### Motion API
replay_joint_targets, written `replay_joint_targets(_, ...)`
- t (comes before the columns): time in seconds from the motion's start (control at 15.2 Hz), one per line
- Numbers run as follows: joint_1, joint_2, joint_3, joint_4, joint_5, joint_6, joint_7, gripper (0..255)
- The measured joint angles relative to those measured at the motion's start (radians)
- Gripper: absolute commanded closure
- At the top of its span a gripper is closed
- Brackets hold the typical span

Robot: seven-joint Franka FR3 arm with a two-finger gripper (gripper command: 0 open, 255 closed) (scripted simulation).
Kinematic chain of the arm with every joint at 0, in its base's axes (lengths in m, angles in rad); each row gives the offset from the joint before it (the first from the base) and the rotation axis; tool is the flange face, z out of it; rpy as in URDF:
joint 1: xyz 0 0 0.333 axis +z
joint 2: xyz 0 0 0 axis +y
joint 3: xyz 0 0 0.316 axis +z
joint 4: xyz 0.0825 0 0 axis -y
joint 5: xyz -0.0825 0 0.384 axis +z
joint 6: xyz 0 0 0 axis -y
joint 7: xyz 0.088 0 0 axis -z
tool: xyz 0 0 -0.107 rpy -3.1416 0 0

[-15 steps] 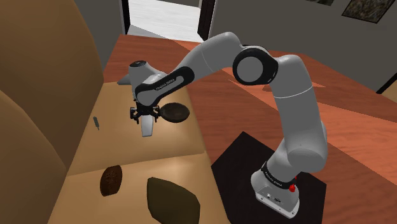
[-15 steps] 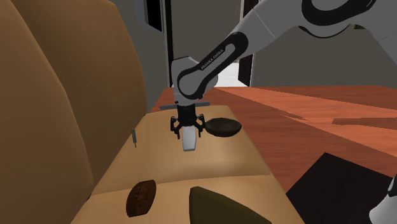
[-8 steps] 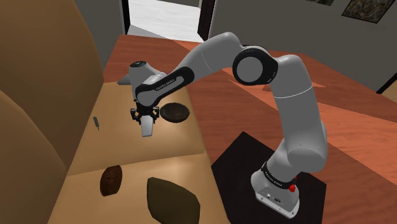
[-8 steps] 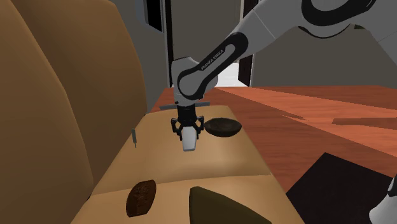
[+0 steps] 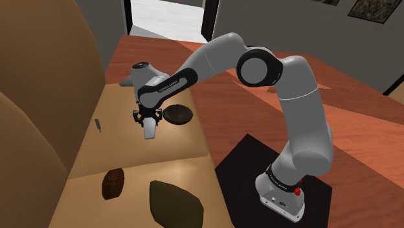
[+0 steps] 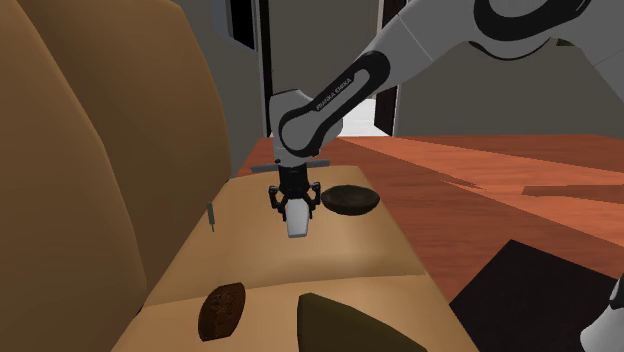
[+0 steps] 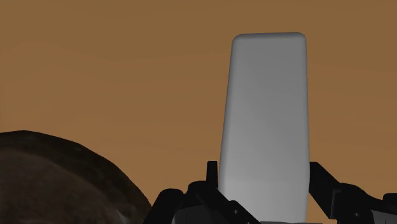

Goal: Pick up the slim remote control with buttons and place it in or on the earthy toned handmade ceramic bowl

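The remote shows as a plain grey slab (image 5: 150, 129) (image 6: 298, 222) lying on the tan seat surface (image 5: 129, 152). My black gripper (image 5: 147, 120) (image 6: 296, 203) points straight down onto its far end. In the wrist view the gripper (image 7: 264, 186) is shut on the remote (image 7: 267, 108), with a finger (image 7: 211, 173) pressed against each long side. The dark brown bowl (image 5: 178, 115) (image 6: 350, 200) (image 7: 57, 178) sits on the same surface just beside the gripper, toward the shoulder view's right.
A dark brown oval object (image 5: 112, 183) and a dark olive lump (image 5: 173, 202) lie nearer the front of the seat. A thin dark stick (image 5: 98, 124) stands near the tall brown back cushions (image 5: 39, 97). Red-brown floor (image 5: 259, 110) lies to the right.
The fingers, open around the remote a second ago, have closed onto its sides. The arm and the remote have stayed in place since.
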Motion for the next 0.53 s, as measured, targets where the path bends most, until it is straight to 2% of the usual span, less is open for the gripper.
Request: replay_joint_targets(0.53,-0.008,-0.052,0.01,-0.002,0.013,-0.05,-0.01,255)
